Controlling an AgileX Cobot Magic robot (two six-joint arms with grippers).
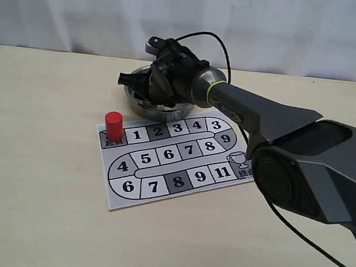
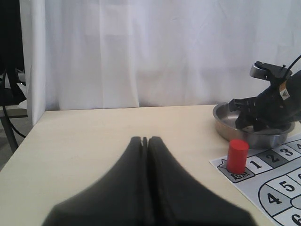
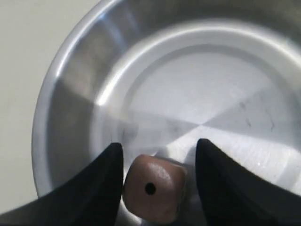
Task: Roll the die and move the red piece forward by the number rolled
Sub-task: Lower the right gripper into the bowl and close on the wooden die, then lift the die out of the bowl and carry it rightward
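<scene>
The die point(image 3: 153, 188), a brownish cube showing a single dark pip, lies in the steel bowl point(image 3: 70, 108) between the fingers of my right gripper point(image 3: 159, 143). It touches one finger, and a gap shows at the other, so the jaws are open. In the exterior view this gripper point(image 1: 146, 85) dips into the bowl point(image 1: 161, 111) and hides the die. The red piece point(image 1: 114, 126) stands upright on the grey start square of the board point(image 1: 169, 155). My left gripper point(image 2: 145, 139) hovers shut and empty over bare table, with the red piece point(image 2: 237, 156) off to its side.
The numbered paper board point(image 2: 277, 183) lies just in front of the bowl point(image 2: 225, 120). A white curtain backs the table. The right arm point(image 1: 274, 124) stretches over the board's far right corner.
</scene>
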